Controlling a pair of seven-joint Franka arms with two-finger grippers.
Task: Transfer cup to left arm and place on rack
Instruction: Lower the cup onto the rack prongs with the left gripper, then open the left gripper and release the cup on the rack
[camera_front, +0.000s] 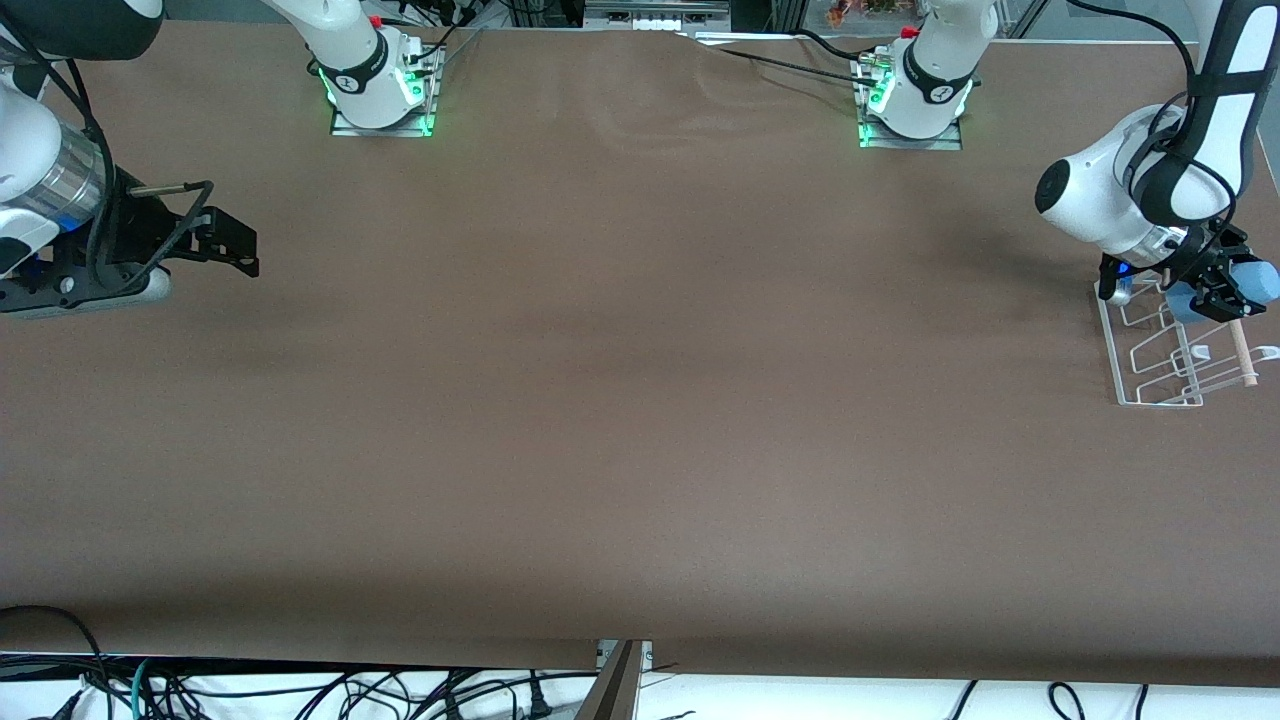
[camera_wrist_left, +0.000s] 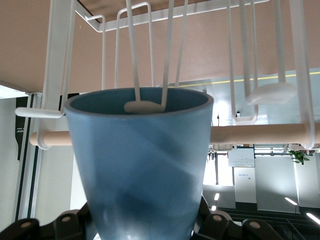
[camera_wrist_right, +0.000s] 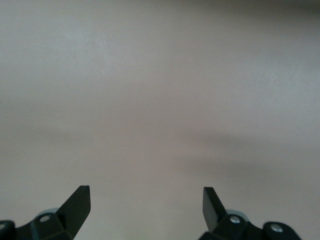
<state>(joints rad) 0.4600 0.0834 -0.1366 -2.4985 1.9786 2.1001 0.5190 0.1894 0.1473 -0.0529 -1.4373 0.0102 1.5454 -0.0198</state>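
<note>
The left gripper has its jaws clenched around the cup, held upside down over the rack, whose loops reach into the cup's mouth just ahead of the jaws. The right gripper waits over bare tabletop at the right arm's end, jaws spread apart and holding nothing.

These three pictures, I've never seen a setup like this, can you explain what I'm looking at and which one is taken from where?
Two robot arms stand at a brown table. The wide picture looks down from a camera facing them. The other two come from cameras on the arms' wrists.

The left end effector holds a light-blue cup turned upside down over a white wire rack, which sits at the left arm's end of the table. Its wrist picture shows the cup close up, with a rack loop reaching into its mouth.

The right end effector waits, open and empty, over the table's right-arm end; its wrist picture shows bare tabletop.
</note>
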